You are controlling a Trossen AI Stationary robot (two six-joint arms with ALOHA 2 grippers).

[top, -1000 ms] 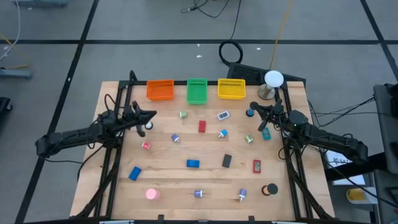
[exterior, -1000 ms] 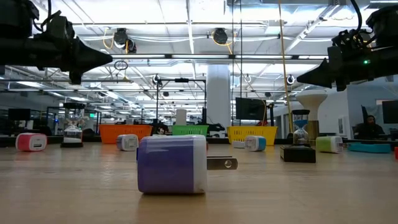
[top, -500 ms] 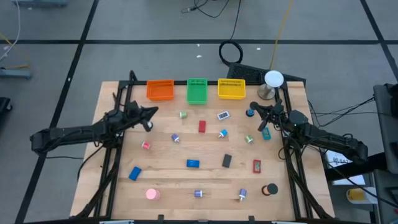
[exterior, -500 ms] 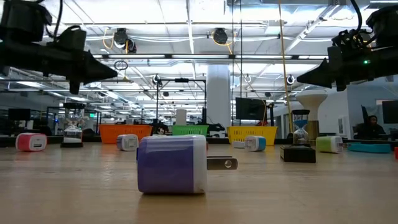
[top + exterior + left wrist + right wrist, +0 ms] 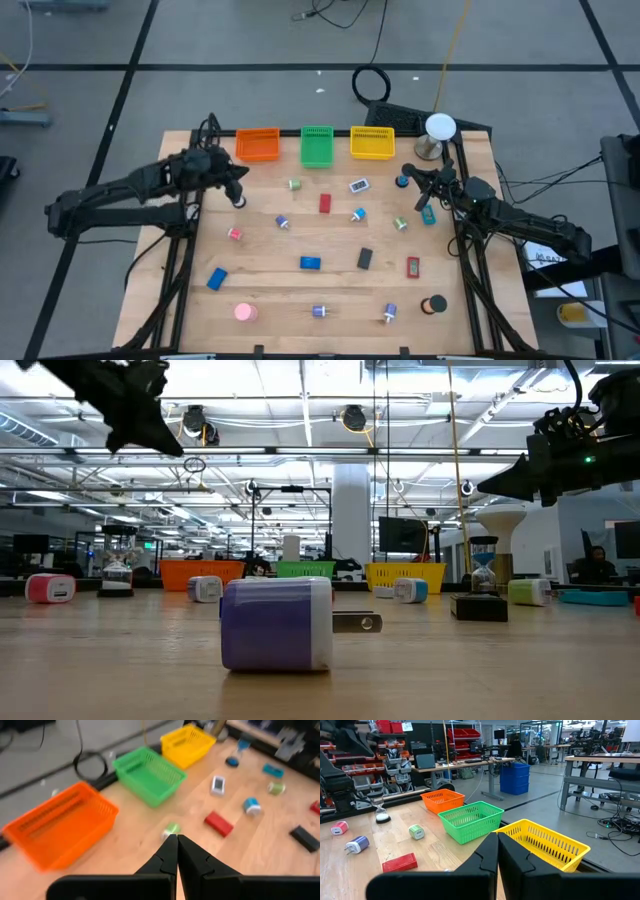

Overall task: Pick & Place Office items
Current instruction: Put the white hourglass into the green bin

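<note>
High view is showing the wooden surface (image 5: 330, 250) from above, with many small office items lying spread over it. At its far edge three bins are standing in a row: the orange bin (image 5: 258, 145), the green bin (image 5: 317, 145) and the yellow bin (image 5: 372, 143). Beside the yellow bin a white-domed stand (image 5: 438, 133) is standing at the corner.

The left gripper (image 5: 238, 182) is hanging above the surface near the orange bin, and its jaws are standing closed together with nothing between them. In the left wrist view the closed fingertips (image 5: 176, 842) are pointing toward a small green charger (image 5: 171, 829), which is lying on the wood just before the green bin. A red block (image 5: 218, 823) is lying near it.

The right gripper (image 5: 407, 174) is waiting at the right side of the surface, near the stand, and its jaws are also closed and holding nothing.

Among the other items, a blue block (image 5: 310, 263), a black block (image 5: 365, 258) and a pink round piece (image 5: 244, 312) are lying apart from each other toward the near side. In the low view a purple and white charger (image 5: 278, 624) is lying closest to the camera.
</note>
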